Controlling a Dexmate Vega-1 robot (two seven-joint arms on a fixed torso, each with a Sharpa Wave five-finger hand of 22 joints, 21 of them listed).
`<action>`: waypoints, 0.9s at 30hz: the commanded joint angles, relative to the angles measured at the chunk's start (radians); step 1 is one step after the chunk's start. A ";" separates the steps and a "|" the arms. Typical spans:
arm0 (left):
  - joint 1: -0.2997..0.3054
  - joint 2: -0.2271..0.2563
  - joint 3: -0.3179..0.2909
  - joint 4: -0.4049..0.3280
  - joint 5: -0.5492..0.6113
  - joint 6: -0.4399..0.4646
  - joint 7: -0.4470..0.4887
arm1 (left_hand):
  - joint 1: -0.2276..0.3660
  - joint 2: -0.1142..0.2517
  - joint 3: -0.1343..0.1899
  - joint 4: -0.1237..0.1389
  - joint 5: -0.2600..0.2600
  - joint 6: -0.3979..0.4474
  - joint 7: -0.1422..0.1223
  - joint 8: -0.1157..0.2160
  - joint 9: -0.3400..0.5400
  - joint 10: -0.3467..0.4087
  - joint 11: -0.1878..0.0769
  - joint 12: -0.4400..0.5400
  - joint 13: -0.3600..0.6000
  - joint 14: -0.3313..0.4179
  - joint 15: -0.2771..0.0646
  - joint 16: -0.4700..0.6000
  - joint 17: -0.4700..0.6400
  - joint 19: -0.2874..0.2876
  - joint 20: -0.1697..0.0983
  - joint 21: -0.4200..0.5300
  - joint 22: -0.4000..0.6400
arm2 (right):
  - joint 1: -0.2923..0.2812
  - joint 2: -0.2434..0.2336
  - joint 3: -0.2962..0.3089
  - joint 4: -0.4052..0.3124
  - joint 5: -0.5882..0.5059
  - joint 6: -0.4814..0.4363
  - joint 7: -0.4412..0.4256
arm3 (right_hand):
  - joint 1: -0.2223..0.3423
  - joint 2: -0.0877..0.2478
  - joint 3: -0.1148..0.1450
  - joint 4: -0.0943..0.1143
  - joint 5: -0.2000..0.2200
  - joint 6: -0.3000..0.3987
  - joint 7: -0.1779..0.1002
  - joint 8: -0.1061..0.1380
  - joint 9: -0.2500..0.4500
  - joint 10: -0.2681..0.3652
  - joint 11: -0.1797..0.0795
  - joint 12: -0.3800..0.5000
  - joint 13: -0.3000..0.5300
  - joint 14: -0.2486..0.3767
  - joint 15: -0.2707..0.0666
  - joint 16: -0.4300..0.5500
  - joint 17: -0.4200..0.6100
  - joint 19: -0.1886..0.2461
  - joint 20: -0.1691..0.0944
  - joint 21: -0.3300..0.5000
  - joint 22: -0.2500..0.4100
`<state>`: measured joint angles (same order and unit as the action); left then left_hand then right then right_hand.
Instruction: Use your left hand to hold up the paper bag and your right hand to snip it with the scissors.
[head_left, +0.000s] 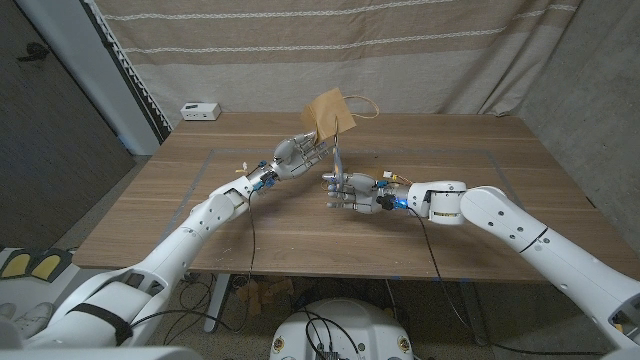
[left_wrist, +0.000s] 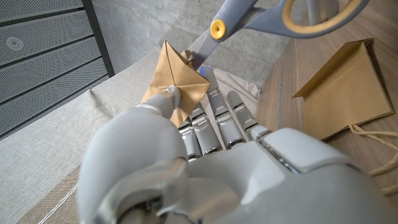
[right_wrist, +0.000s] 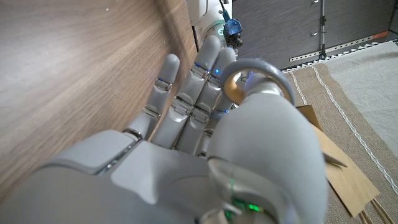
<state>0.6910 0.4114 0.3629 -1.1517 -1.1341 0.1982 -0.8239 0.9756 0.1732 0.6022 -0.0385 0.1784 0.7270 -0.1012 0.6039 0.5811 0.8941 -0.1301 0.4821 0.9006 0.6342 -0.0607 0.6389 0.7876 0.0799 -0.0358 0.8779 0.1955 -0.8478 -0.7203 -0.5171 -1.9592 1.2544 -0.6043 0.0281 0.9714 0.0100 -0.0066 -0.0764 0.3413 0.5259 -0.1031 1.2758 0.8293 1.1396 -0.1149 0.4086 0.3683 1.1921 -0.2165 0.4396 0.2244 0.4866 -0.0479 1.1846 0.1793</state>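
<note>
The wooden surface (head_left: 300, 215) is the largest thing here, and a beige curtain (head_left: 420, 50) hangs behind its far edge. From the near left corner the left arm (head_left: 200, 225) reaches toward the middle, and from the near right the right arm (head_left: 530, 235) comes in across the surface.

The paper bag (head_left: 331, 113) is held up above the far middle of the surface, tilted, with its string handle (head_left: 366, 105) sticking out to the right. In the left wrist view the bag (left_wrist: 345, 87) shows beyond the hand, and a folded corner of it (left_wrist: 177, 84) is pinched.

The left hand (head_left: 296, 154) grips the bag at its lower edge; in the left wrist view its thumb (left_wrist: 169, 94) presses the brown corner against the other fingers (left_wrist: 214, 118), which lie close together.

The right hand (head_left: 352, 193) is just beside the left one, a little nearer to the robot. It holds the scissors (head_left: 338, 160): in the right wrist view the thumb (right_wrist: 267, 124) goes through the grey handle loop (right_wrist: 255, 68), and the other fingers (right_wrist: 186, 102) are stretched out and slightly apart. The blades point up toward the bag; in the left wrist view the scissors (left_wrist: 261, 18) with a yellow pivot (left_wrist: 217, 28) touch the pinched corner.

A small white box (head_left: 200, 110) lies at the far left of the surface.
</note>
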 joint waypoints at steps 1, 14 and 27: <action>-0.015 -0.005 -0.002 0.027 0.023 -0.024 -0.012 | 0.012 0.023 0.006 0.002 0.005 0.159 -0.115 0.007 0.013 0.089 -0.083 0.007 0.004 -0.003 -0.168 -0.002 0.004 0.001 -0.037 0.009 0.001 | 0.027 -0.023 -0.023 0.005 -0.034 0.010 0.088 | -0.044 -0.006 -0.035 0.009 0.015 0.026 0.189 -0.098 -0.104 -0.136 0.035 -0.077 -0.006 -0.108 0.007 0.006 0.026 -0.023 -0.016 -0.017 0.002; -0.033 -0.015 0.001 0.047 0.038 -0.040 -0.025 | 0.011 0.023 0.008 0.002 0.005 0.162 -0.115 0.009 0.016 0.089 -0.083 0.006 0.007 -0.003 -0.168 -0.004 0.005 0.000 -0.037 0.010 0.001 | 0.010 -0.031 -0.019 0.000 -0.043 0.030 0.131 | -0.084 0.003 -0.075 0.010 0.036 -0.157 0.209 -0.372 -0.323 -0.328 0.111 -0.124 -0.047 -0.246 0.012 0.030 0.068 -0.043 0.019 -0.057 0.001; -0.081 -0.037 0.003 0.142 0.066 -0.079 -0.067 | 0.011 0.021 0.006 -0.001 0.004 0.177 -0.115 0.008 0.005 0.096 -0.083 0.004 0.004 -0.004 -0.168 -0.002 0.009 0.000 -0.038 0.010 0.001 | -0.007 -0.036 -0.006 -0.036 -0.037 0.042 0.108 | -0.106 -0.001 -0.090 0.015 0.038 -0.188 0.237 -0.441 -0.384 -0.310 0.105 -0.106 -0.061 -0.253 0.011 0.040 0.075 -0.034 0.022 -0.064 0.001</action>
<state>0.6441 0.3916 0.3653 -1.0786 -1.0880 0.1491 -0.8580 0.9715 0.1773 0.6050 -0.0357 0.1767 0.7270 -0.1012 0.6037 0.5811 0.8940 -0.1303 0.4775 0.9047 0.6342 -0.0608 0.6389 0.7936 0.0799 -0.0358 0.8809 0.1956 -0.8445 -0.7499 -0.5356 -1.9683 1.2117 -0.5686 0.1464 0.8734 0.0080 -0.0874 -0.0585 0.3746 0.3153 0.1068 0.8421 0.4519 0.8317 -0.0156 0.2934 0.3071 0.9298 -0.1321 0.4672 0.2952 0.4394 -0.0246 1.1228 0.1767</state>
